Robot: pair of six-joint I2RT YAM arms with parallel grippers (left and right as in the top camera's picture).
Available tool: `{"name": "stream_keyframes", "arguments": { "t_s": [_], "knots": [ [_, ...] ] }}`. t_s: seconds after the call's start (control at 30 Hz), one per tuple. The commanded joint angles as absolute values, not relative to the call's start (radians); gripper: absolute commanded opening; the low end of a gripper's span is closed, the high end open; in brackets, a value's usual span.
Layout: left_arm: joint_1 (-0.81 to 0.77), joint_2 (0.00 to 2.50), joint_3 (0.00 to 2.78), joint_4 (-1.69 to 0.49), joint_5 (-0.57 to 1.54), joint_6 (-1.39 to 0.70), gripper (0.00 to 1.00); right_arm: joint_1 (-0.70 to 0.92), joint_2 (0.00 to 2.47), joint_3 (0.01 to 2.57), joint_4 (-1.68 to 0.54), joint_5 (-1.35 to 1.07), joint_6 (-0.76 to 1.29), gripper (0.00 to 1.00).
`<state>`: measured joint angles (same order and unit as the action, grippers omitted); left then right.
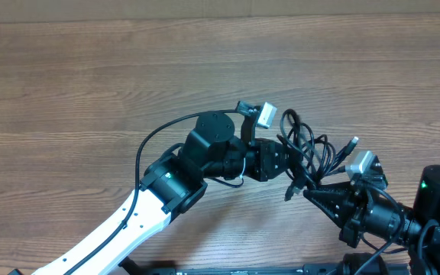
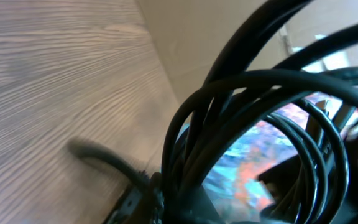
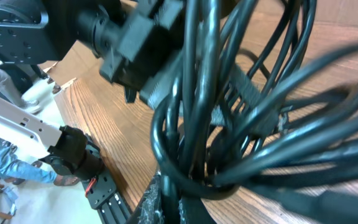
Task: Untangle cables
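The cables (image 1: 312,143) are a knotted bunch of thin black loops, held high above the wooden table (image 1: 90,76) right of centre. A silver plug tip (image 1: 351,145) sticks out on the right. My left gripper (image 1: 295,162) comes in from the left and is shut on the bunch's left side. My right gripper (image 1: 312,191) comes in from the lower right and is shut on the lower strands. In the left wrist view the loops (image 2: 247,93) fill the right half above the jaws (image 2: 185,211). In the right wrist view strands (image 3: 229,124) run between the fingers (image 3: 188,205).
The left arm's own thick black wire (image 1: 153,139) arcs over the table beside the arm. White camera modules sit on the left wrist (image 1: 266,114) and the right wrist (image 1: 361,163). The right wrist view shows the table's front edge and an arm base (image 3: 73,155) below it.
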<state>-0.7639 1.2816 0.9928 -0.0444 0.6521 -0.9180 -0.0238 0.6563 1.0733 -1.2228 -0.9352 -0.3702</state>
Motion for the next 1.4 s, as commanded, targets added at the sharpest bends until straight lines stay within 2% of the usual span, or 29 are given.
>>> {"name": "stream_keyframes", "arguments": {
  "t_s": [0.0,0.33,0.4,0.5,0.53,0.57,0.6,0.63,0.87,0.97,1.1,1.37],
  "knots": [
    [-0.786,1.283,0.999,-0.075,0.651,-0.796,0.04,-0.022,0.654,1.078,-1.199,-0.941,-0.368,0.04],
    [-0.786,1.283,0.999,-0.101,0.654,-0.739,0.04,-0.022,0.654,1.078,-1.193,-0.94,-0.368,0.04],
    [-0.786,1.283,0.999,-0.101,0.655,-0.74,0.04,-0.022,0.654,1.078,-1.195,-0.94,-0.368,0.06],
    [-0.786,1.283,0.999,-0.1,0.653,-0.74,0.04,-0.022,0.654,1.078,-1.197,-0.94,-0.368,0.29],
    [-0.786,1.283,0.999,-0.1,0.649,-0.74,0.04,-0.022,0.654,1.078,-1.2,-0.94,-0.368,0.4],
    [-0.786,1.283,0.999,-0.101,0.645,-0.74,0.04,-0.022,0.654,1.078,-1.204,-0.94,-0.368,0.61],
    [-0.786,1.283,0.999,-0.101,0.642,-0.74,0.04,-0.022,0.654,1.078,-1.206,-0.94,-0.368,0.71],
    [-0.786,1.283,0.999,-0.101,0.638,-0.739,0.04,-0.022,0.654,1.078,-1.206,-0.939,-0.368,0.75],
    [-0.786,1.283,0.999,-0.123,0.559,-0.744,0.04,-0.022,0.654,1.078,-1.211,-0.925,-0.367,0.77],
    [-0.784,1.283,0.999,-0.17,0.478,-0.796,0.04,-0.022,0.654,1.078,-1.225,-0.877,-0.356,0.83],
    [-0.784,1.283,0.999,-0.215,0.421,-0.827,0.04,-0.022,0.654,1.078,-1.205,-0.722,-0.241,0.87],
    [-0.784,1.283,0.999,-0.216,0.419,-0.844,0.04,-0.022,0.654,1.078,-1.208,-0.371,0.017,0.87]
  ]
}}
